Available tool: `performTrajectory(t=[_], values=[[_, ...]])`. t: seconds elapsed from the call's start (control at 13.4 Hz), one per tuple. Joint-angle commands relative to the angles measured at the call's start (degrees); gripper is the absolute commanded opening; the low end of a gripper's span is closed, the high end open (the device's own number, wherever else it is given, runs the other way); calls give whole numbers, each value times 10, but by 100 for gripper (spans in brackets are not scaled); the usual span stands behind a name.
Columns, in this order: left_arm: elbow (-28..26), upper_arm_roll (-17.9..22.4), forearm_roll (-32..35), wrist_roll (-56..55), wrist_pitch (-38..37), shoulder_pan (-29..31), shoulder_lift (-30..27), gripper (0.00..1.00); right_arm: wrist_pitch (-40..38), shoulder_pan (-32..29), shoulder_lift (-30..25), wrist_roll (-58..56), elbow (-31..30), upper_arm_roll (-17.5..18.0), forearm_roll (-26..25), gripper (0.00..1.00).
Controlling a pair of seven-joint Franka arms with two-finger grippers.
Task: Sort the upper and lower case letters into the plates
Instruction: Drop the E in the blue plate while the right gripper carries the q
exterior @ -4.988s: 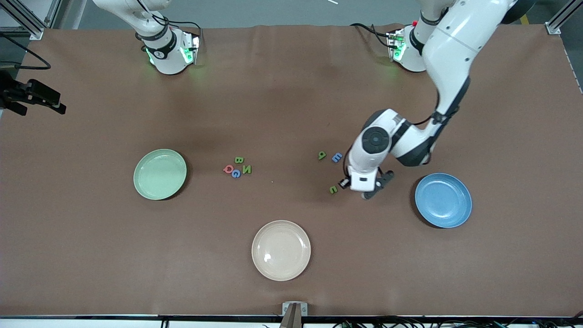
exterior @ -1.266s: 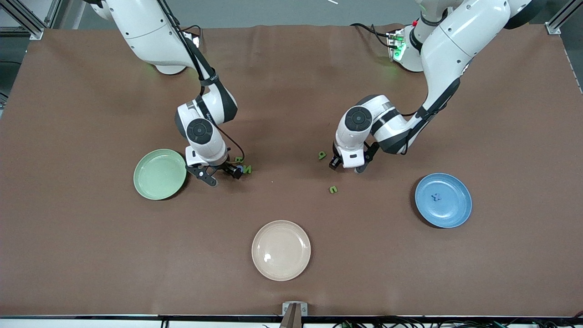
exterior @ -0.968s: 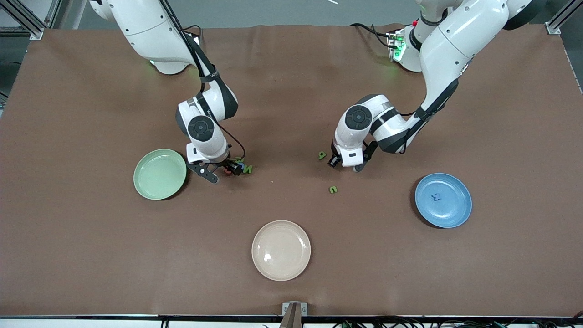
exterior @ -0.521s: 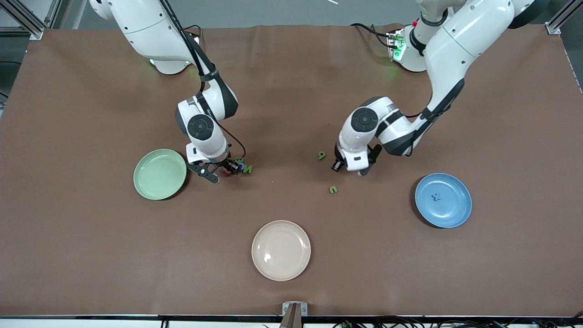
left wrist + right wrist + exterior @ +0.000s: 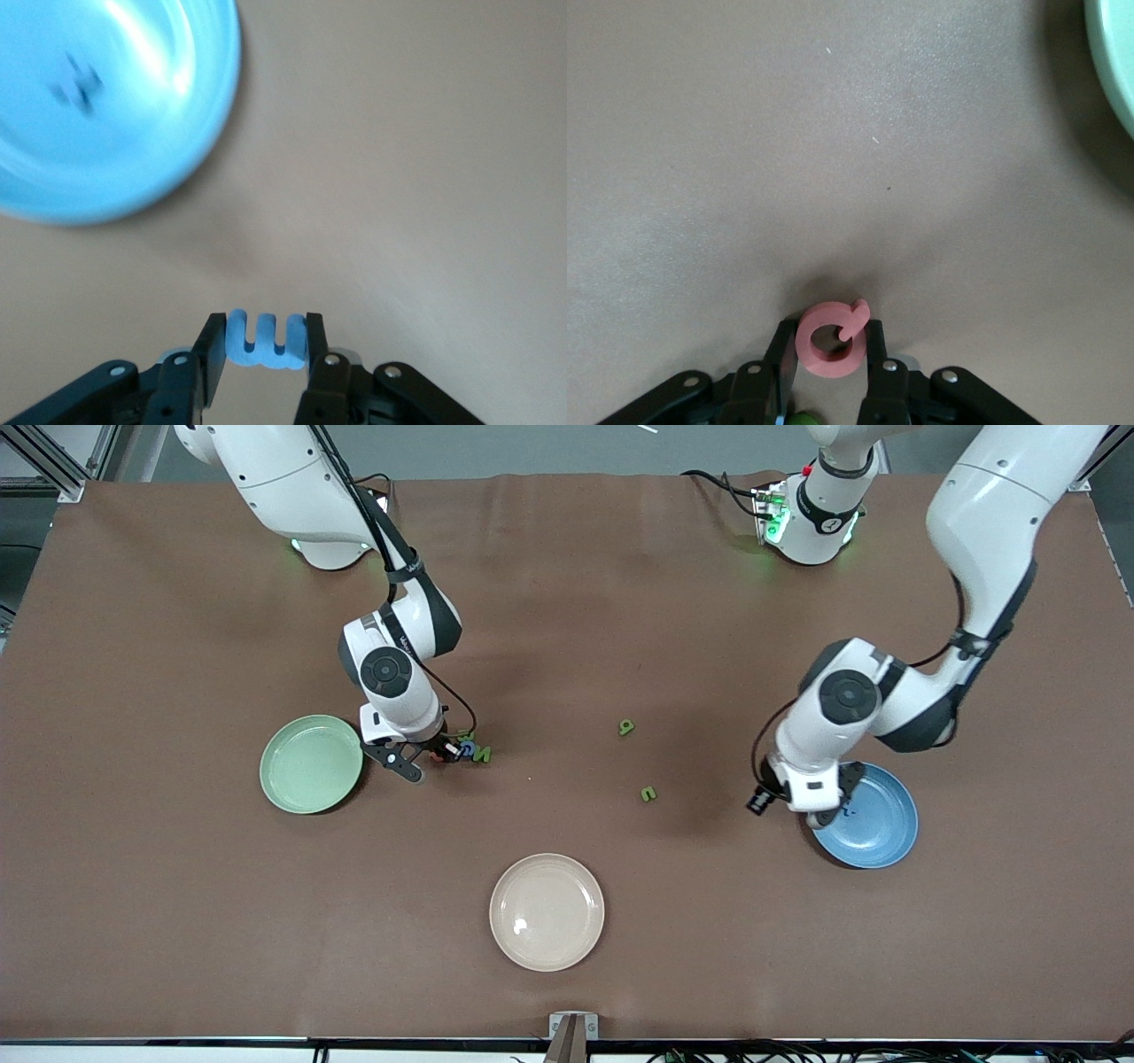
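Observation:
My left gripper point(image 5: 819, 808) hangs at the blue plate's point(image 5: 881, 837) rim on the side toward the right arm's end, shut on a blue E-shaped letter point(image 5: 266, 341). A small dark blue letter point(image 5: 78, 84) lies in that plate. My right gripper point(image 5: 433, 756) is low on the table beside the mint green plate point(image 5: 310, 764), shut on a red Q-shaped letter point(image 5: 831, 341). Green and blue letters point(image 5: 477, 753) crowd right against it. Two green letters point(image 5: 626, 727) point(image 5: 648, 794) lie apart in the middle of the table.
A cream plate point(image 5: 547, 911) sits nearest the front camera, midway between the two coloured plates. The brown table mat point(image 5: 177, 921) runs wide around it.
My left arm swung from the table's middle to the blue plate's edge with the blue letter in its grip. My right gripper came down to the table and closed on the red letter.

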Motion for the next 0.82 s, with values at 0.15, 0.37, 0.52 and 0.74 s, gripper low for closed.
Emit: performTrajectory(t=[0.15,0.37,0.52,0.74], values=[[-3,-3,8,159,-44,95,-20,1,-104,-65,-72,-102,6,10,12,0],[-3,-2,17,243,-31,152,-6,4,-198,-158,-127,-301,0,6,68,0],[-2,-1,45,248,-8,171,17,10,-220,-215,-139,-398,-15,4,70,0],[-1,2,63,248,-4,175,30,71,-170,-258,-141,-469,-65,4,70,0]])
